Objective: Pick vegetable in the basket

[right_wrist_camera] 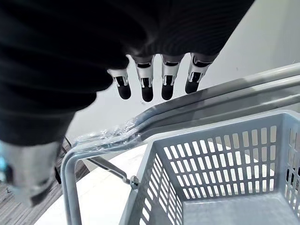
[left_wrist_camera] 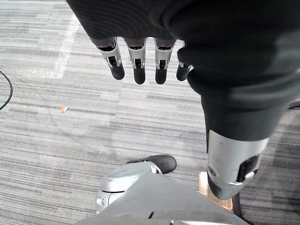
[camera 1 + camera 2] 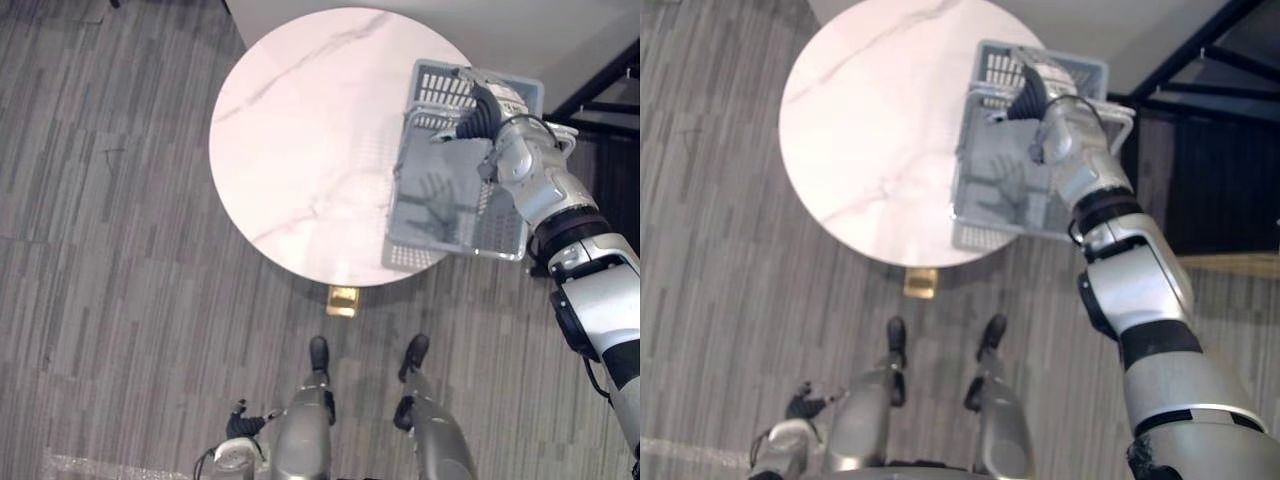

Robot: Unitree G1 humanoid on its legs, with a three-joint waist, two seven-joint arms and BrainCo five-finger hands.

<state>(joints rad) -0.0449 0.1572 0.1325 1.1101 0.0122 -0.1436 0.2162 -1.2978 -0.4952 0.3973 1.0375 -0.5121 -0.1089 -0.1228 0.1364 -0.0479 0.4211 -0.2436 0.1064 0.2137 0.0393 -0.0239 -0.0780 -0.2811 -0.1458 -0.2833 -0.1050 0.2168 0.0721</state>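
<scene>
**Left eye view.** A round white marbled tabletop (image 3: 290, 130) carries a grey slotted basket (image 3: 415, 257) at its right edge. The basket's long axis runs from the far side toward the robot, leaning slightly to the left at the near end. Its near short end overhangs the tabletop rim. The right hand (image 3: 482, 115) is above the far half of the basket, at the handles (image 3: 432, 117). The left hand (image 3: 243, 425) hangs low beside the robot, well apart from the tabletop, over grey striped carpet floor (image 3: 120, 250).

**Right eye view.** Same layout. The right arm reaches in from the lower right, and the hand points toward the far short end of the basket.

**Left wrist view.** The left-hand fingers (image 2: 139, 70) are straight, side by side and holding nothing, with the carpet past them.

**Right wrist view.** The right-hand fingers (image 1: 146, 82) are straight and slightly apart, not curled round anything. Their dark tips sit just above the two grey handles, which lie together (one stretch is wrapped in clear film). Contact with the handles cannot be determined. Past the handles, the basket's slotted walls and grey bottom show.
</scene>
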